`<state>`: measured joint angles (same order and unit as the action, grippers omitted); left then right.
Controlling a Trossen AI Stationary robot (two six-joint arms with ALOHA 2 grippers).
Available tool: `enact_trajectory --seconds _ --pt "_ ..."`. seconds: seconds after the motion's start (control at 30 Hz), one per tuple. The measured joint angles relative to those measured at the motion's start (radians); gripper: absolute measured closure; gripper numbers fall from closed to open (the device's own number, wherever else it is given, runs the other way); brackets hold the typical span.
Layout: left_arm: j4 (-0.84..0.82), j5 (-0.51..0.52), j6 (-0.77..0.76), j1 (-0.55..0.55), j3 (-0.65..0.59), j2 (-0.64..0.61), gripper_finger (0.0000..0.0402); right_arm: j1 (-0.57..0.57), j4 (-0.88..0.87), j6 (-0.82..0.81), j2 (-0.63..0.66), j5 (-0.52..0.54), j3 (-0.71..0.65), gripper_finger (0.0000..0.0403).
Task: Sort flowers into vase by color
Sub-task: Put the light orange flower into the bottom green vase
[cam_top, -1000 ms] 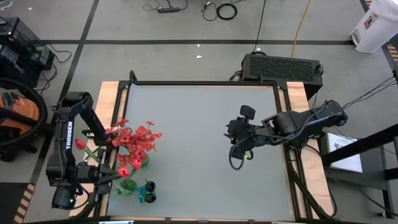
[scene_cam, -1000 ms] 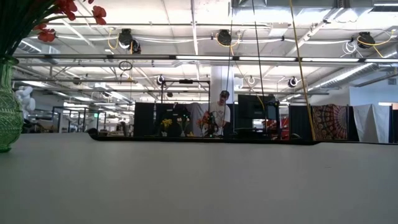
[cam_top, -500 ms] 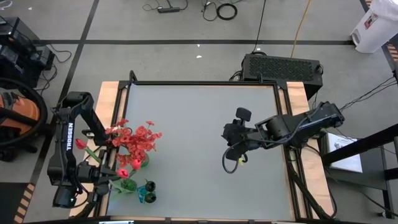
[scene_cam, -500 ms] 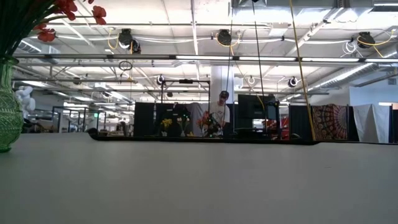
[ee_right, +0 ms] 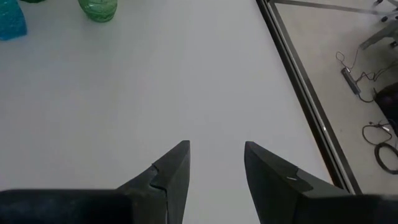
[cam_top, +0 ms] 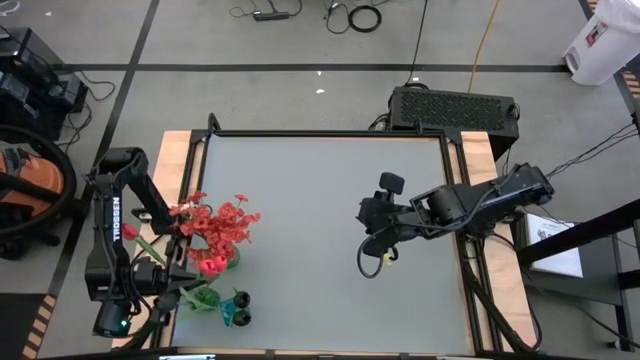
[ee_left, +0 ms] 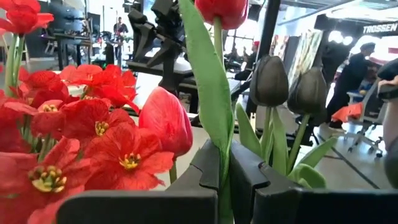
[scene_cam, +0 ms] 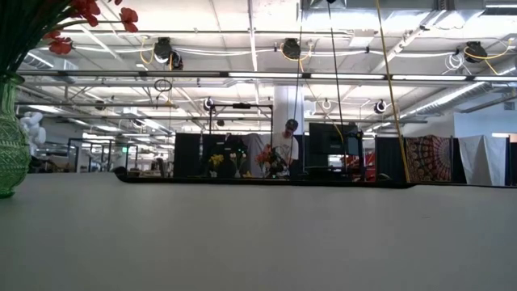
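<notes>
A grey table [cam_top: 320, 250] with a wooden border fills the middle of the overhead view, with a dark robot arm at each side. The right arm reaches in from the table's right edge, and the right gripper [cam_top: 376, 262] hangs over bare table right of centre; its jaws stand apart with nothing between them, as the right wrist view shows [ee_right: 214, 165]. The left arm stands at the table's left edge, and the left gripper [cam_top: 178, 283] sits high among the flowers, near the table's front left corner. In the left wrist view its jaws [ee_left: 227, 171] are closed narrowly on the green stem [ee_left: 219, 93] of a red-pink tulip bud. Frilly red blooms [cam_top: 225, 225] spread over a green glass vase [cam_top: 207, 295]. Just beside it stands a smaller blue vase [cam_top: 238, 312]. Two black buds [ee_left: 289, 84] rise just beside the held stem in the left wrist view.
</notes>
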<state>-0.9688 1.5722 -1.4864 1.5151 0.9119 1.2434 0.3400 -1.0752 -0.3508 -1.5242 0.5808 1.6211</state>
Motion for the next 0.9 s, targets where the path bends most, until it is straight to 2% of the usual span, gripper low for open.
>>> enact_trajectory --seconds 0.4,0.67,0.9 --pt "0.020 -0.001 0.007 -0.084 0.004 0.000 0.0392 -0.001 0.000 0.000 0.000 -0.001 0.000 0.0259" --pt "0.022 -0.001 0.052 -0.071 -0.004 0.000 0.0392 -0.001 -0.014 -0.002 0.000 -0.001 0.000 0.0259" --pt "0.127 -0.002 0.082 -0.074 -0.057 0.000 0.0392 -0.001 -0.014 -0.003 0.000 -0.001 0.000 0.0259"
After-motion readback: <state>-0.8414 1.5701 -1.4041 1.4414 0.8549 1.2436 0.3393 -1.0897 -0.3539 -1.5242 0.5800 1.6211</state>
